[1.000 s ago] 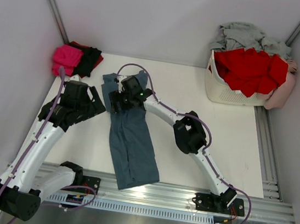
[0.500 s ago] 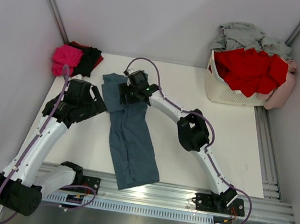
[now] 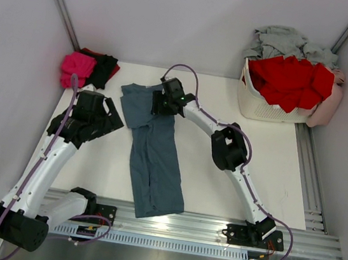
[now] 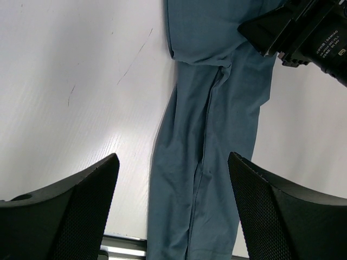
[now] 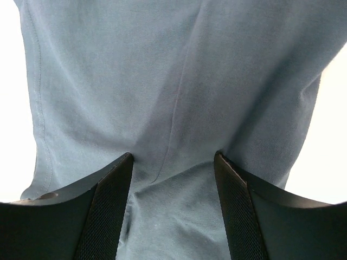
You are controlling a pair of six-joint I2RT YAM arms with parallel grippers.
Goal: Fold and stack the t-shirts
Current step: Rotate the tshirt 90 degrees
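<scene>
A slate blue-grey t-shirt (image 3: pixel 155 159) lies folded into a long strip down the middle of the table, its wider top end at the far side. My right gripper (image 3: pixel 159 107) presses down on that top end, fingers apart, with a bunch of the cloth (image 5: pixel 179 81) puckered between the pads (image 5: pixel 108 206). My left gripper (image 3: pixel 108 123) hovers open to the left of the strip, nothing between its fingers (image 4: pixel 81 211); the t-shirt (image 4: pixel 211 135) and the right gripper's body (image 4: pixel 303 32) show below it. Folded magenta (image 3: pixel 78 66) and black (image 3: pixel 104 69) t-shirts are stacked at the far left corner.
A white lattice basket (image 3: pixel 260 107) at the far right holds red (image 3: pixel 290 78) and pale grey (image 3: pixel 282 40) t-shirts, with a pale pink cloth (image 3: pixel 332 99) hanging over its right side. Metal rails run along the near edge (image 3: pixel 212 228) and right edge (image 3: pixel 307 167).
My right gripper has moved right and farther along the shirt's top end, its jaws narrowing on the cloth. The shirt's top has shifted with it. The left arm barely moved.
</scene>
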